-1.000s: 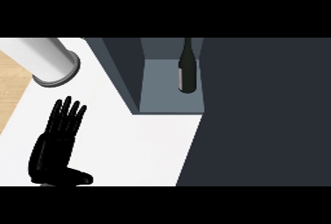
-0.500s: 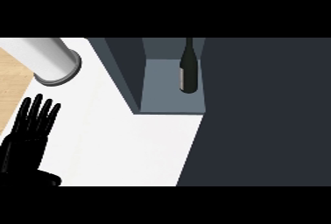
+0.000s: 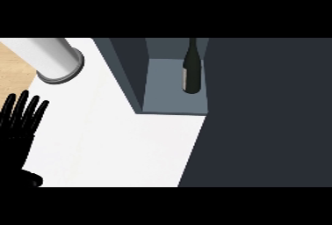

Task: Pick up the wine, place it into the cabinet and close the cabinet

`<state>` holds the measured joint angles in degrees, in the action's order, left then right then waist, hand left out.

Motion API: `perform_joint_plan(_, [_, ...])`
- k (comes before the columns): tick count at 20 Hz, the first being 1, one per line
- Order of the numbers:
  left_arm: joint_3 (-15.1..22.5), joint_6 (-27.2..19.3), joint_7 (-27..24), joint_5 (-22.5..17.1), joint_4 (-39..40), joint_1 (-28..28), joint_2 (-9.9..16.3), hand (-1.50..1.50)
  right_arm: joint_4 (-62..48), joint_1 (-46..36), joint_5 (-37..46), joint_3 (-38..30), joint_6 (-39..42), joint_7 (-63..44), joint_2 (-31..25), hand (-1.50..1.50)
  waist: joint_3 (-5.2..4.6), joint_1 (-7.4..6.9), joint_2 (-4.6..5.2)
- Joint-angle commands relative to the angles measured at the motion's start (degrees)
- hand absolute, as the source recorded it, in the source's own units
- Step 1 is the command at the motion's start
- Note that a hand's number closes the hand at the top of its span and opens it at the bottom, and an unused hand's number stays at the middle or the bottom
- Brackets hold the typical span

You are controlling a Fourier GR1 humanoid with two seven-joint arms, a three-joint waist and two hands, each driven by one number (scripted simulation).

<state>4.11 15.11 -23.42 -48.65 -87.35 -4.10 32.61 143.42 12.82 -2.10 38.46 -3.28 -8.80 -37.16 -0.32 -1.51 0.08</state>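
Observation:
The dark wine bottle [image 3: 191, 70] stands upright inside the grey cabinet [image 3: 170, 100], on its floor near the right side. Nothing touches the bottle. A wide dark panel [image 3: 266, 114], apparently the cabinet door, covers the whole right part of the view and reaches the cabinet's right edge. My left hand [image 3: 18, 125] shows at the far left edge over the white counter, open with straight fingers pointing up, holding nothing and well away from the cabinet. My right hand does not show.
A white cylinder with a grey rim [image 3: 55, 59] stands at the upper left of the white counter [image 3: 123, 149]. Wooden floor [image 3: 12, 66] shows beyond the counter's left edge. The cabinet's left wall [image 3: 126, 66] rises beside the counter.
My left hand has slid steadily leftward across the counter to the view's left edge, staying open. The bottle, the cabinet and the dark panel have not moved.

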Motion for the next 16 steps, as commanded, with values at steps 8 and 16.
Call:
perform_joint_plan(8, [-0.9, 1.3, 1.4, -0.5, 0.5, 2.7, 0.7, -1.50, -2.5, -17.6, -4.4, 5.8, -3.1, -13.3, 16.8, 1.50, -0.22, -2.59, 0.52])
perform_joint_plan(16, [-3.2, 3.6, 1.3, -1.4, 1.3, -0.1, 1.9, -1.50, -21.4, -44.1, 0.0, 3.0, -9.0, -27.7, 36.5, 1.50, -0.01, -1.46, -0.10])
